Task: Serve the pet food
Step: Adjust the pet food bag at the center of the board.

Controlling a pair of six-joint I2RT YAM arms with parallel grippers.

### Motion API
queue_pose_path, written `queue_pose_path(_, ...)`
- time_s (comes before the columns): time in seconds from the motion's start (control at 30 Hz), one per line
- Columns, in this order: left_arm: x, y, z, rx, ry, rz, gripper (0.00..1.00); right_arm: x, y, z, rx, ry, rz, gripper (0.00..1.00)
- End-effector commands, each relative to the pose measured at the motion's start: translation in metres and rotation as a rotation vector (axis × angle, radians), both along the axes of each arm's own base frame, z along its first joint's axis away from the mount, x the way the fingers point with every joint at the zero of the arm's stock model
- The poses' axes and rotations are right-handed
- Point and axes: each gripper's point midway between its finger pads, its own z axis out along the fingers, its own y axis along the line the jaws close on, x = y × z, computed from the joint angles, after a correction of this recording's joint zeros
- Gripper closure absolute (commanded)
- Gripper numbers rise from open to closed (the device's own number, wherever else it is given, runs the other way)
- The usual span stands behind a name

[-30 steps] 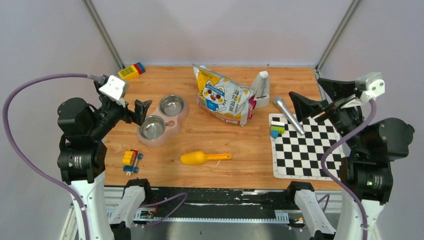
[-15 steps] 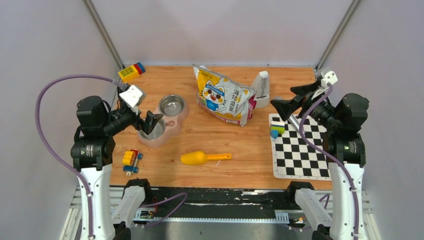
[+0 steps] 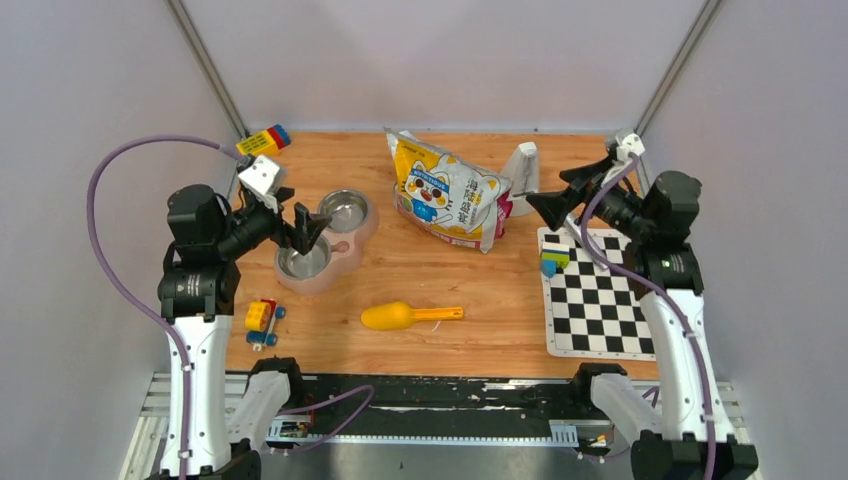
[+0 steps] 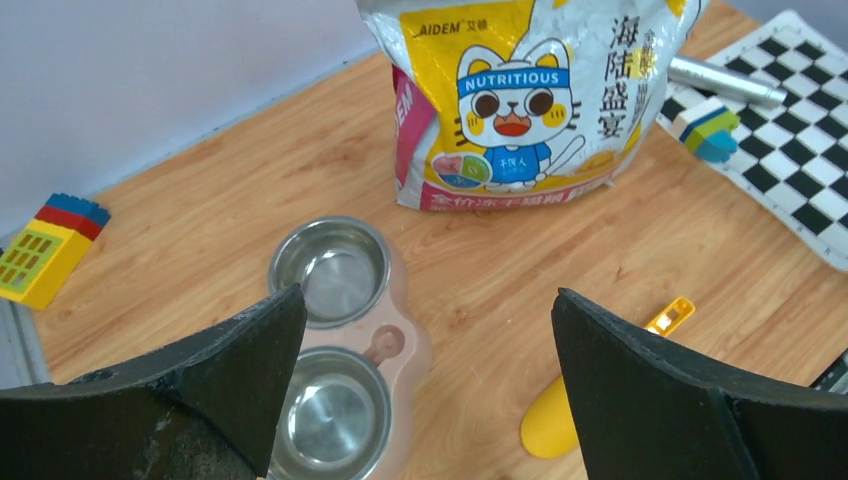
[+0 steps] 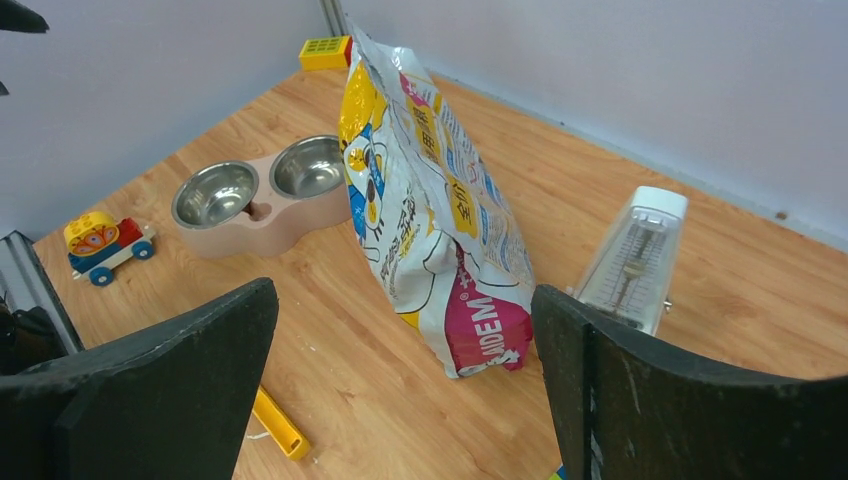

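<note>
The pet food bag (image 3: pixel 447 200) stands at the back of the wooden worktop (image 3: pixel 420 270), near the middle. No food shows outside the bag. The left hand (image 3: pixel 303 228) is up in the air by the pink double bowl (image 3: pixel 325 262). Its two fingers are spread wide and hold nothing. The right hand (image 3: pixel 560 192) is up in the air to the right of the bag. It is spread wide too, with nothing in it.

Only the top view shows both arms and the whole worktop. A yellow scoop (image 3: pixel 405 316) lies in front, well apart from the bag.

The left wrist view shows the bag's front, with a cartoon cat and the word "NUTRITIOUS" (image 4: pixel 520 110). Both steel cups in the bowl (image 4: pixel 395 345) look bare inside. A silver tube (image 4: pixel 725 85) lies on the checkered mat (image 4: pixel 790 190); in the top view the right arm hides part of it.

The right wrist view shows the bag from its side (image 5: pixel 430 210), with a white metronome (image 5: pixel 632 260) just beside it. A little toy car (image 5: pixel 100 242) sits near the bowl (image 5: pixel 270 225). The left wrist view shows neither of these.
</note>
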Motion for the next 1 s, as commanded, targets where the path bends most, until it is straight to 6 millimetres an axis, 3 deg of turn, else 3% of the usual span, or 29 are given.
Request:
queue_pose_path(0.0,0.024,0.003,0.032,-0.098,-0.032,0.069,0.00,0.031,0.011,-0.020,-0.033,0.009,0.058,0.01)
queue_pose_path(0.07,0.034,0.001,0.054,-0.153,-0.015,0.080,0.00,0.046,0.013,-0.036,-0.094,-0.005,0.083,0.01)
queue_pose_path(0.1,0.045,-0.001,0.052,-0.170,0.022,0.074,0.00,0.050,0.018,-0.043,-0.120,-0.012,0.107,0.01)
queue_pose_path(0.13,0.044,-0.007,0.066,-0.199,0.025,0.053,0.00,0.052,0.019,-0.051,-0.144,-0.020,0.125,0.01)
queue_pose_path(0.23,0.054,-0.017,0.076,-0.254,0.062,0.006,0.00,0.053,0.022,-0.078,-0.227,-0.071,0.157,0.01)
queue_pose_path(0.33,0.060,-0.018,0.072,-0.271,0.053,0.002,0.00,0.055,0.026,-0.104,-0.266,-0.159,0.172,0.01)
queue_pose_path(0.37,0.062,-0.018,0.058,-0.278,0.078,0.011,0.00,0.056,0.028,-0.111,-0.278,-0.196,0.175,0.01)
queue_pose_path(0.4,0.061,-0.017,0.061,-0.277,0.044,0.010,0.00,0.056,0.030,-0.116,-0.284,-0.227,0.178,0.01)
queue_pose_path(0.43,0.062,-0.016,0.052,-0.274,0.051,0.018,0.00,0.056,0.032,-0.120,-0.288,-0.252,0.182,0.01)
queue_pose_path(0.57,0.056,-0.015,0.054,-0.266,0.028,0.020,0.00,0.062,0.039,-0.125,-0.280,-0.345,0.195,0.01)
queue_pose_path(0.77,0.048,-0.017,0.054,-0.267,0.012,0.010,0.00,0.080,0.041,-0.133,-0.286,-0.326,0.197,0.06)
queue_pose_path(0.97,0.047,-0.017,0.052,-0.269,0.013,0.013,0.00,0.077,0.055,-0.139,-0.264,-0.325,0.285,0.10)
